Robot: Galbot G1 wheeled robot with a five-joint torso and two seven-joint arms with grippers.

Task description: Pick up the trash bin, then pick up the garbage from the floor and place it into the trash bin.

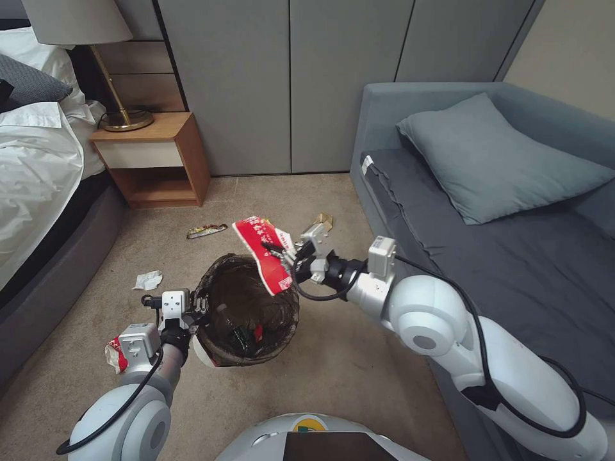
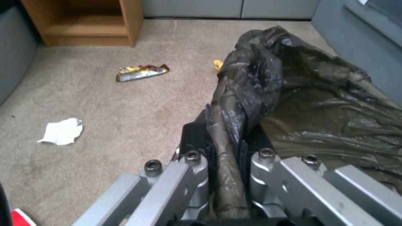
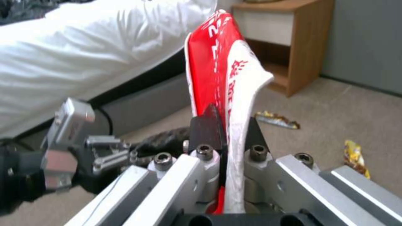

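The trash bin (image 1: 211, 356) is white with a dark liner (image 2: 318, 103) over its rim, held off the carpet. My left gripper (image 1: 198, 307) (image 2: 226, 141) is shut on its near-left rim and liner. A bottle (image 1: 238, 335) lies inside. Just above the bin's far rim hangs a flattened red-white paper cup (image 1: 259, 246) (image 3: 218, 69), pinched in my shut right gripper (image 1: 277, 251) (image 3: 228, 125). On the floor lie a snack wrapper (image 1: 206, 230) (image 2: 141, 72) (image 3: 276, 119), a white tissue (image 1: 148, 280) (image 2: 61, 131), a yellow wrapper (image 1: 323, 221) (image 3: 356, 155) and another red-white cup (image 1: 115, 353).
A wooden nightstand (image 1: 154, 157) with a lamp stands at the back left beside the bed (image 1: 32, 173). A grey sofa (image 1: 500, 211) with a pillow runs along the right. Grey wardrobe doors close off the back. Open carpet lies between bed and sofa.
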